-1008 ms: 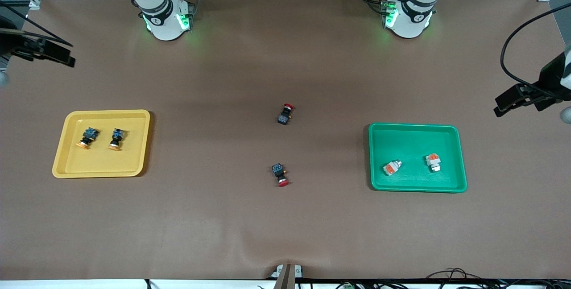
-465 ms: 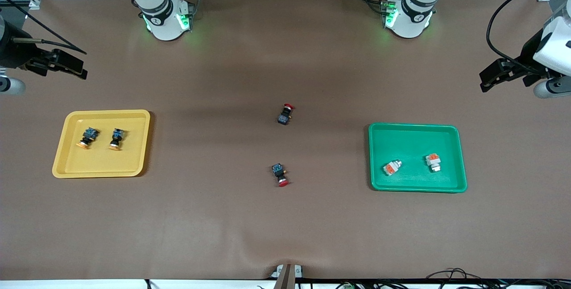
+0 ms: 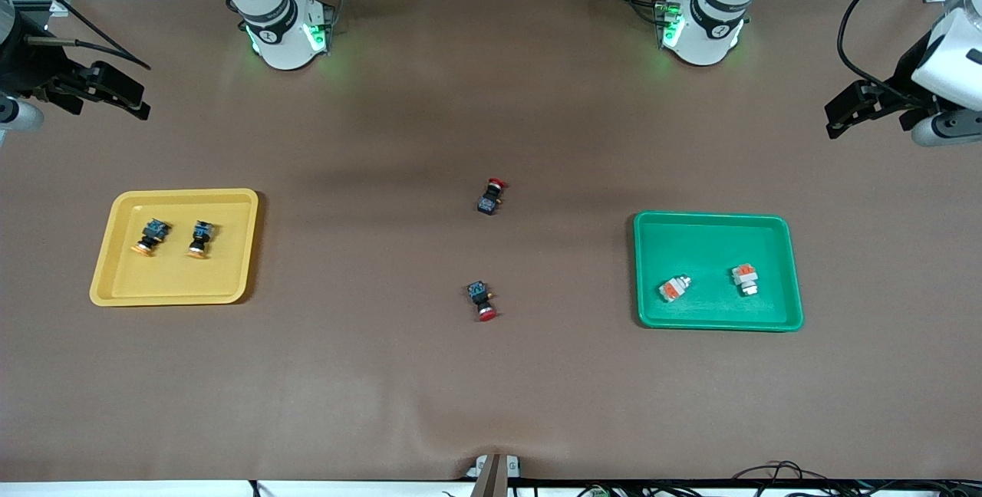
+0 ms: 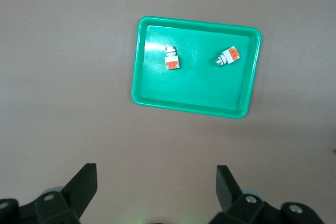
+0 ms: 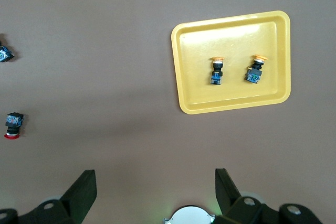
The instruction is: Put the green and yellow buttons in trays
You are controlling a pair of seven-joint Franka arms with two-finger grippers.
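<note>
While both arms hang raised at the ends of the surface [image 3: 491, 390], the left tool [image 3: 844, 110] sits at about 2 o'clock from the green tray [image 3: 794, 267] and the right tool [image 3: 126, 94] at about 11 o'clock from the yellow tray [image 3: 103, 267], each with fingers spread and empty. Two yellow-capped buttons [image 3: 149, 236] lie side by side in the yellow tray; two white-bodied buttons [image 3: 673, 288] lie apart in the green tray. Two red-capped switches [image 3: 489, 195] lie mid-surface, at 12 and 6 o'clock of each other.
</note>
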